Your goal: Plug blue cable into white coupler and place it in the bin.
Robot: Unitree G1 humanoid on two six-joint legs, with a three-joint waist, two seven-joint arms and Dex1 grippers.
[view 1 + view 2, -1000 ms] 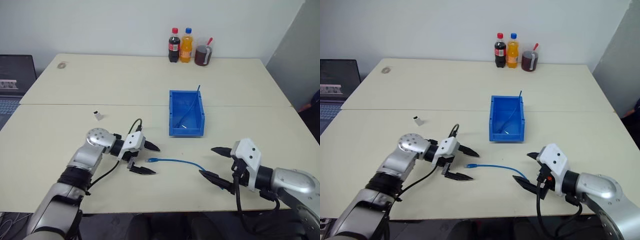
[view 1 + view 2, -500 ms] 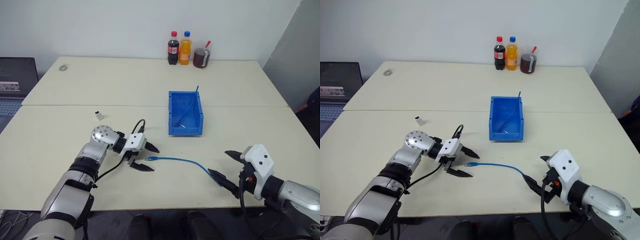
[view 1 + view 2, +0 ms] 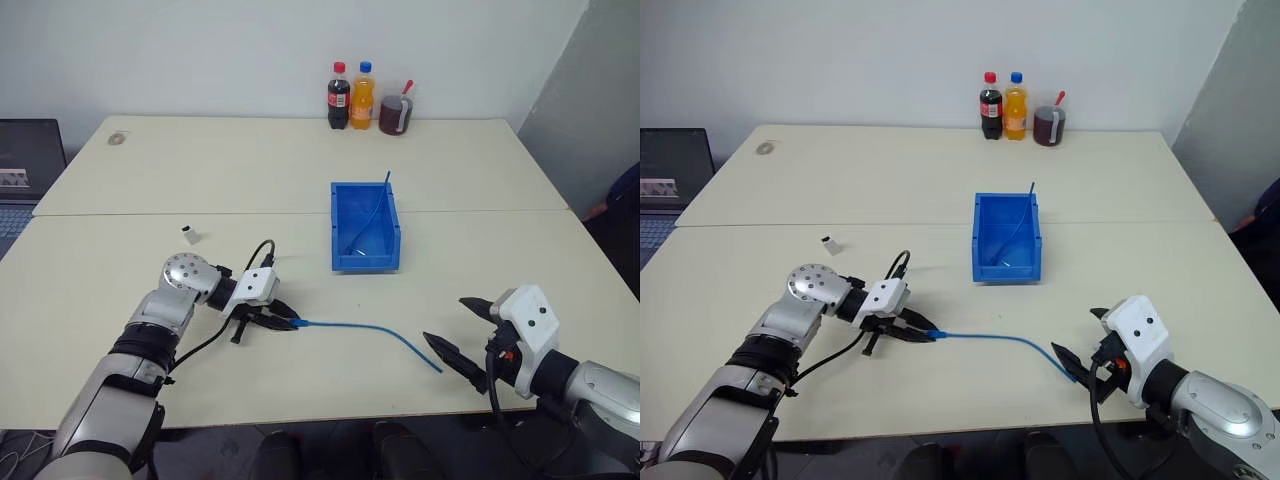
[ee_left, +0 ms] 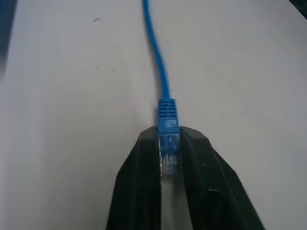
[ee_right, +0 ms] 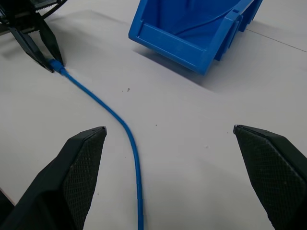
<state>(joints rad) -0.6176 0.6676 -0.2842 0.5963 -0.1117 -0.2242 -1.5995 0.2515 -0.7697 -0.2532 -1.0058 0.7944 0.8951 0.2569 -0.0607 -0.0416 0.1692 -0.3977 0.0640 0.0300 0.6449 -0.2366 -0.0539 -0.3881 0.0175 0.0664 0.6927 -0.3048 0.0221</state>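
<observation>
A: What is on the counter (image 3: 300, 170)?
B: A blue bin (image 3: 365, 227) in the middle, a long blue cable (image 3: 365, 330) lying near the front, and a tiny white coupler (image 3: 190, 234) off to the left.
A: And at the back?
B: Two bottles (image 3: 351, 95) and a cup (image 3: 393, 113).

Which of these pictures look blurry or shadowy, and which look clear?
Left wrist view: the blue cable goes soft toward its far end, while the plug between the fingers is fairly sharp. Right wrist view: the bin casts a soft shadow on the table, and the near fingers look huge. Left eye view: even light, no glare.
</observation>
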